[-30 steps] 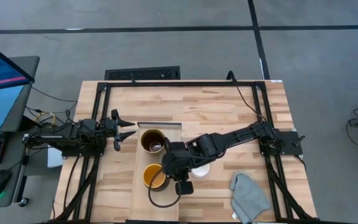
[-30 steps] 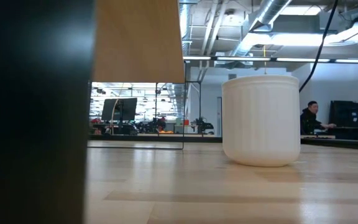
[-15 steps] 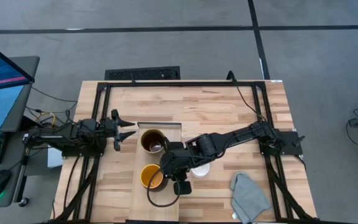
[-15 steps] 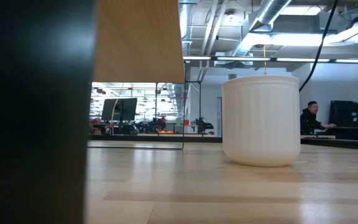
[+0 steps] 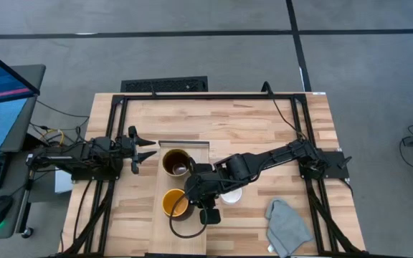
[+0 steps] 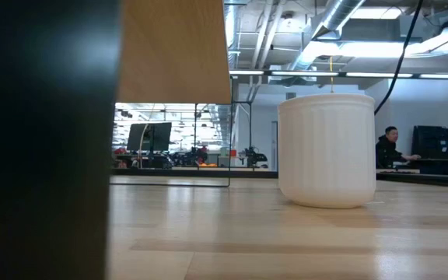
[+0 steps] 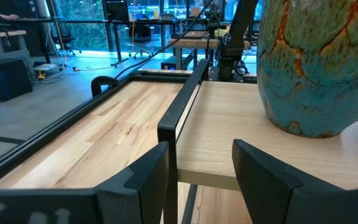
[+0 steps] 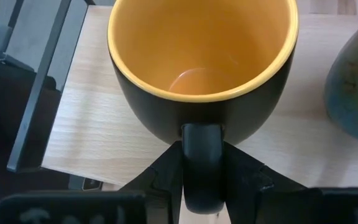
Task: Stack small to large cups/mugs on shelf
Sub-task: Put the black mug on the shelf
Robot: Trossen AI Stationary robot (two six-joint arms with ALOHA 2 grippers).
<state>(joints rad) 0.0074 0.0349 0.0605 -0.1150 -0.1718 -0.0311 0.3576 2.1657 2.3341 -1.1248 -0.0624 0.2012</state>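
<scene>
A slatted wooden table point(image 5: 264, 129) fills mid-frame, with the pale shelf point(image 5: 165, 228) at lower centre. On it stands the black mug point(image 8: 201, 68), glossy and yellow inside: rigid, likely slippery and breakable, best taken by its handle. The right gripper point(image 8: 202, 163) is clamped on that handle. The left gripper point(image 7: 197, 163) waits at centre left, fingers spread, beside the large glazed mug point(image 7: 319, 62).
</scene>
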